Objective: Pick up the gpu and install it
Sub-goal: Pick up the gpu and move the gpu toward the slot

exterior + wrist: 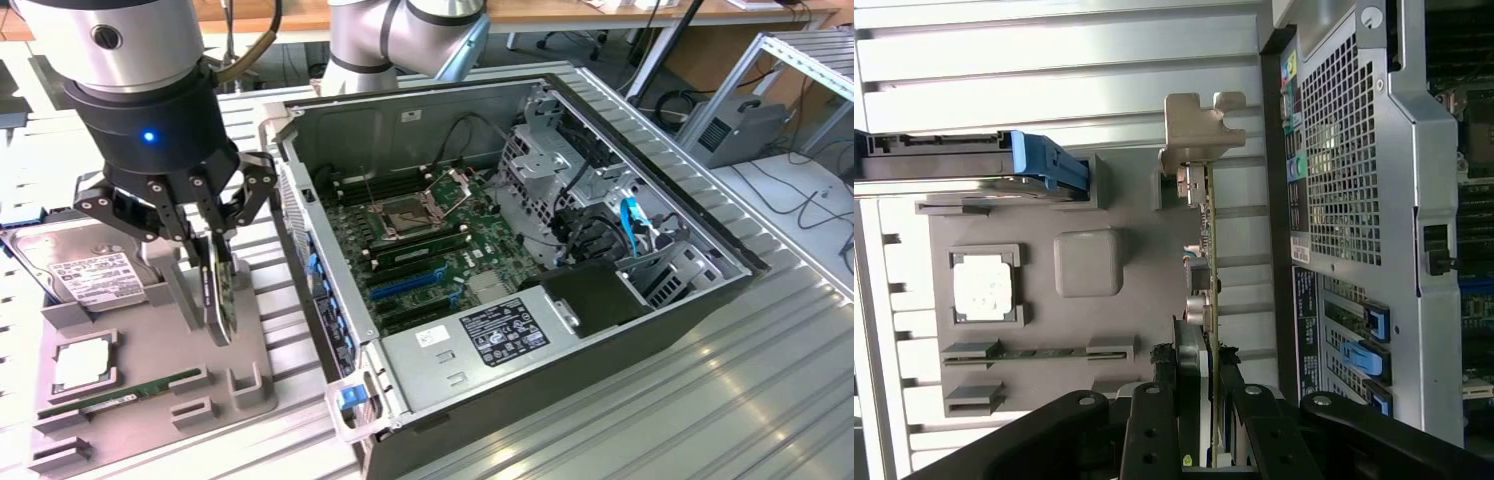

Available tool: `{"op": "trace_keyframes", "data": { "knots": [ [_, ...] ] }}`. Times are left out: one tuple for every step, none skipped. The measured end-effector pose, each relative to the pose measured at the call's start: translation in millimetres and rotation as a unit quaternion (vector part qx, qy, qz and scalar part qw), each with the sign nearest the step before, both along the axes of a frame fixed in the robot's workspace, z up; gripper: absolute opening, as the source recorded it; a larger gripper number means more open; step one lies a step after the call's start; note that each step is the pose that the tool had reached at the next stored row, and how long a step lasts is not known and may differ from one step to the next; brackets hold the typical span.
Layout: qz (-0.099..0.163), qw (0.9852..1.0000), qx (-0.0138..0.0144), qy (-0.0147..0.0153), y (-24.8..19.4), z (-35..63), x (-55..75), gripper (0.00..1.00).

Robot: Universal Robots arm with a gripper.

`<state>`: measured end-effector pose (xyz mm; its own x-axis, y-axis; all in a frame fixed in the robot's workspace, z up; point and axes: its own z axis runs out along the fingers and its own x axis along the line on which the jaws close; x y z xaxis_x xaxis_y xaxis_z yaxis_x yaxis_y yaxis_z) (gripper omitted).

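Big open grey metal computer case (387,130): a green motherboard (427,250) with blue slots (400,285) lies inside. Beside it on the surface, the grey moulded tray (140,410) carries a silver hard drive (87,270), a square processor chip (83,365) and a narrow green RAM stick (120,392). The thin black gpu card (220,300) stands on edge at that tray, with the pincer (211,245) clamped on it. The danger I see: with so thin a hold the card could tilt, snag its tray slot or clip the case wall.

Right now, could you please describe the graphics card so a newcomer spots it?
A grey tray lies beside the open computer case, on the exterior view's left. The graphics card stands on edge there, in the gripper. Unlike the hard drive and memory stick, it has a silver end bracket.
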<state>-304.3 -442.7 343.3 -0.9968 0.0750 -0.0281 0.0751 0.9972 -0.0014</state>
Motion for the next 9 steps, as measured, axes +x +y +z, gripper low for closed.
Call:
{"op": "trace_keyframes", "data": {
  "knots": [
    [0.0, 1.0, 0.0, 0.0, 0.0, 0.2, 0.0, 0.27],
    [0.0, 1.0, 0.0, 0.0, 0.0, 0.4, 0.0, 0.27],
    [0.0, 1.0, 0.0, 0.0, 0.0, 0.5, 0.0, 0.27],
    [0.0, 1.0, 0.0, 0.0, 0.0, 0.7, 0.0, 0.27],
    [0.0, 1.0, 0.0, 0.0, 0.0, 0.9, 0.0, 0.27],
    [0.0, 1.0, 0.0, 0.0, 0.0, 1.2, 0.0, 0.27],
    [0.0, 1.0, 0.0, 0.0, 0.0, 1.3, 0.0, 0.27],
    [0.0, 1.0, 0.0, 0.0, 0.0, 2.9, 0.0, 0.27],
    [0.0, 1.0, 0.0, 0.0, 0.0, 4.3, 0.0, 0.27]
  ]
}}
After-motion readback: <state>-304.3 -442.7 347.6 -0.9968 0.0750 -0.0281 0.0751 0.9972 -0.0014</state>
